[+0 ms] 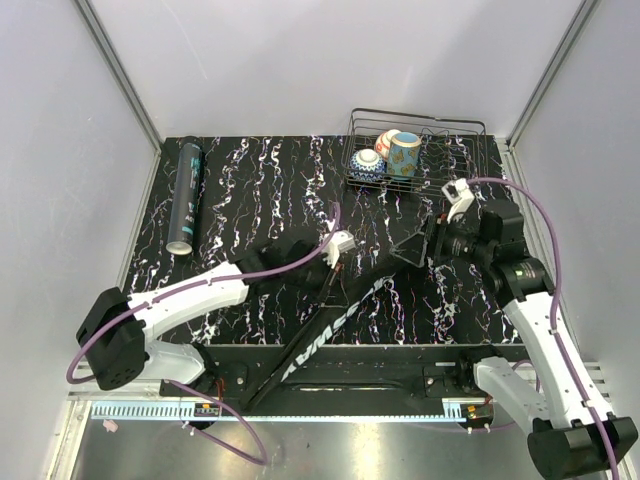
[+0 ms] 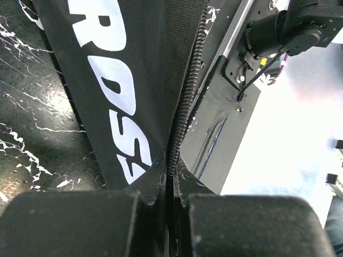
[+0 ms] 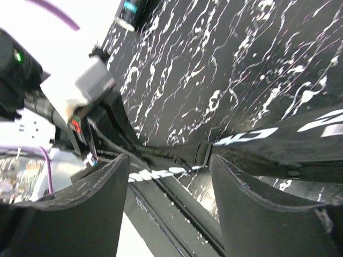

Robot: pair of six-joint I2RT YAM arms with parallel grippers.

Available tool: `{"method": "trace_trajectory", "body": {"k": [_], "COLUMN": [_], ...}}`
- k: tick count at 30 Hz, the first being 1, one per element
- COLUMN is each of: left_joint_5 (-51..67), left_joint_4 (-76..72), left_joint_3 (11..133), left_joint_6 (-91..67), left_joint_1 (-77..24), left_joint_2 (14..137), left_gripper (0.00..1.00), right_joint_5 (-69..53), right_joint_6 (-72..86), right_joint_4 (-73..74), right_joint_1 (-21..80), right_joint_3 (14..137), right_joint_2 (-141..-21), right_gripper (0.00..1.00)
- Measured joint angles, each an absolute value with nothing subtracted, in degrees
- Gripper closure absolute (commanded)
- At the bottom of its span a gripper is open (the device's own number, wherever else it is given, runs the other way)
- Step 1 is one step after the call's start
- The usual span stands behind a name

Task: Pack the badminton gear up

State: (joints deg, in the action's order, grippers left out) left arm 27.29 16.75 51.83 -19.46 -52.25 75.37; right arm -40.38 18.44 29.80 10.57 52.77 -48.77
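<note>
Black fabric bag point(image 2: 123, 80), its zip seam clenched in the left pincer point(image 2: 167, 203), shows white letters "ROSS" just beyond the fingers. Released, the right pincer point(image 3: 169, 160) gapes, the bag crossing just ahead of it on the marbled counter point(image 3: 225, 53); far beyond lies the tube point(image 3: 131, 10).

Left arm stretched forward, left claw point(image 2: 167, 195) pinched tight on CROSSWAY bag point(image 2: 107, 80) edge. Right arm elbow-bent, right claw point(image 3: 169, 163) spread wide.
</note>
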Motion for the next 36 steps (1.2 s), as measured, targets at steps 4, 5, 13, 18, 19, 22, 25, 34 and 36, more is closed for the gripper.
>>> {"method": "trace_trajectory", "body": {"k": [4,5,13,18,19,22,25,34,36], "left_joint_5": [31.7,32.8,37.5,39.0,39.2,39.6,39.9,40.7,40.8], "left_joint_4": [16.2,16.2,15.3,14.8,14.6,14.3,14.0,13.3,13.2], "left_joint_3": [51.2,51.2,51.2,51.2,51.2,51.2,51.2,51.1,51.1], "left_joint_6": [-20.1,-20.3,-21.0,-21.3,-21.3,-21.5,-21.5,-21.5,-21.5], "left_joint_1": [-49.1,-48.3,-46.4,-46.4,-46.4,-46.2,-46.1,-46.0,-45.9], "left_joint_2": [75.4,75.4,76.1,76.1,76.1,76.1,76.1,76.1,76.1], "left_gripper": [1.0,1.0,1.0,1.0,1.0,1.0,1.0,1.0,1.0], "right_joint_5": [-41.9,-41.9,-41.7,-41.7,-41.7,-41.6,-41.4,-41.1,-41.0], "right_joint_6": [19.1,19.4,21.5,23.1,23.4,23.9,24.6,26.4,26.8], "right_joint_4": [27.7,27.5,23.8,19.2,18.7,17.3,15.9,13.7,13.5], "right_joint_1": [13.4,14.3,16.6,17.7,17.9,18.8,20.0,21.1,21.2], "right_joint_3": [47.8,46.6,43.0,41.4,41.3,41.1,40.6,40.0,39.9], "right_joint_2": [-48.8,-48.8,-49.8,-52.4,-53.0,-54.1,-54.4,-54.8,-54.8], "right_gripper": [0.41,0.41,0.41,0.44,0.44,0.51,0.59,0.84,0.98]}}
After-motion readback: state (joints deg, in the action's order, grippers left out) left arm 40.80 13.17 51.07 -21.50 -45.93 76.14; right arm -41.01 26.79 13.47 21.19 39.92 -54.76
